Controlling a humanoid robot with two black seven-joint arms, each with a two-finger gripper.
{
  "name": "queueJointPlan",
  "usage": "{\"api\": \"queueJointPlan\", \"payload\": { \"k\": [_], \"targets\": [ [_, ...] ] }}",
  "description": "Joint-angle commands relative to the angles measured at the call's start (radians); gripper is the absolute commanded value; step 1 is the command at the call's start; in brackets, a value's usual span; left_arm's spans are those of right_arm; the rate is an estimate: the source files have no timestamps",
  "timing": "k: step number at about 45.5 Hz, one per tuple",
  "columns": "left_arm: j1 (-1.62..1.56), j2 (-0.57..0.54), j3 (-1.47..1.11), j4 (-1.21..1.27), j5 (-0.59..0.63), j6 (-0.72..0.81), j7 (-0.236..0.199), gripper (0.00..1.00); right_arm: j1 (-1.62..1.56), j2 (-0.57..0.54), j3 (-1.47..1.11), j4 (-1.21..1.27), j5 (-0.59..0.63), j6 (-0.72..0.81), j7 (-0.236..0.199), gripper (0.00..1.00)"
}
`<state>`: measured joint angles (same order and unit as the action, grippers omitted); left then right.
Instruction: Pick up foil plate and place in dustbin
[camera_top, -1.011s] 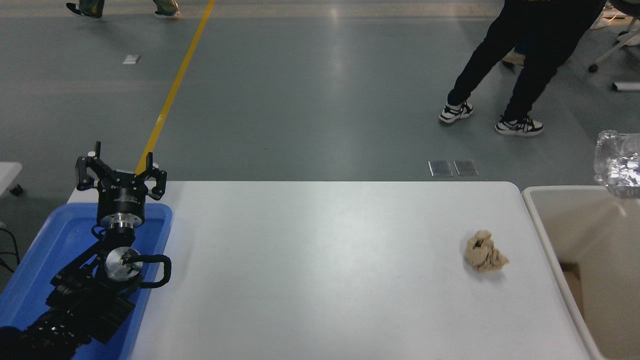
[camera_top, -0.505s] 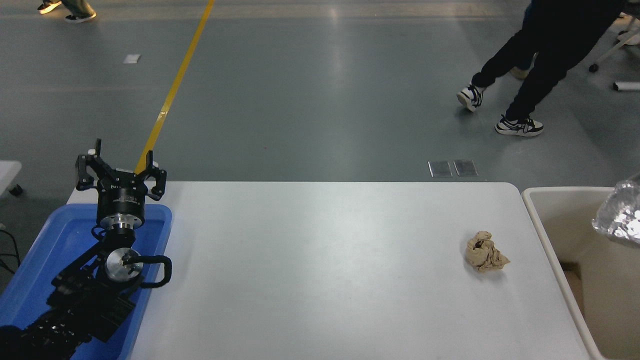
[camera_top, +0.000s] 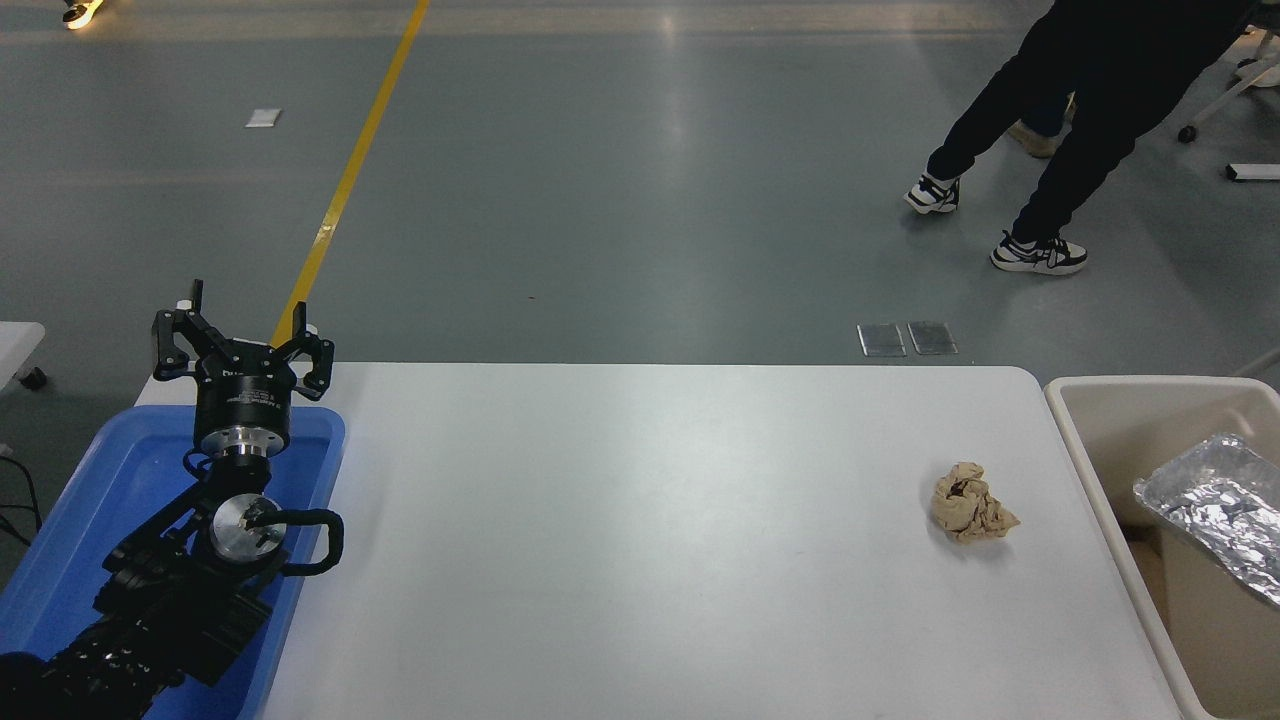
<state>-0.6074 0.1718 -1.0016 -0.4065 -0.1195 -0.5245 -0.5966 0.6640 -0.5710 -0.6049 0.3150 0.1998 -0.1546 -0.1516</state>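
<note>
The foil plate (camera_top: 1218, 512), a shiny crinkled silver tray, is tilted in the mouth of the cream-beige dustbin (camera_top: 1098, 478) at the table's right end, just being let go by my right gripper out of view. My left gripper (camera_top: 243, 325) is parked at the lower left above the blue tray, its fingers spread open and empty. No right arm or right gripper shows in the head view.
A crumpled tan paper wad (camera_top: 969, 504) lies on the white table (camera_top: 640, 540) near its right end. A blue plastic tray (camera_top: 100, 500) sits at the left under my left arm. A person's legs (camera_top: 1050, 130) stand on the floor beyond the table.
The foil plate was lowered by my right gripper from above the dustbin's far right rim down into the dustbin's mouth and is now tilted. The person beyond the table stayed in about the same place, shifting one foot. My left arm stayed still.
</note>
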Motion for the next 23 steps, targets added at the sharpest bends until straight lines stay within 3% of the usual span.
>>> {"api": "queueJointPlan", "payload": {
  "k": [1,11,23],
  "targets": [
    [0.000,0.000,0.000,0.000,0.000,0.000,0.000,0.99,-0.009,0.016,0.016,-0.007,0.015,-0.002,0.000,1.00],
    [0.000,0.000,0.000,0.000,0.000,0.000,0.000,0.99,0.110,-0.075,0.001,0.047,-0.055,0.013,0.001,1.00],
    [0.000,0.000,0.000,0.000,0.003,-0.002,0.001,0.99,0.593,-0.331,-0.127,0.600,-0.538,0.032,-0.005,1.00]
  ]
}}
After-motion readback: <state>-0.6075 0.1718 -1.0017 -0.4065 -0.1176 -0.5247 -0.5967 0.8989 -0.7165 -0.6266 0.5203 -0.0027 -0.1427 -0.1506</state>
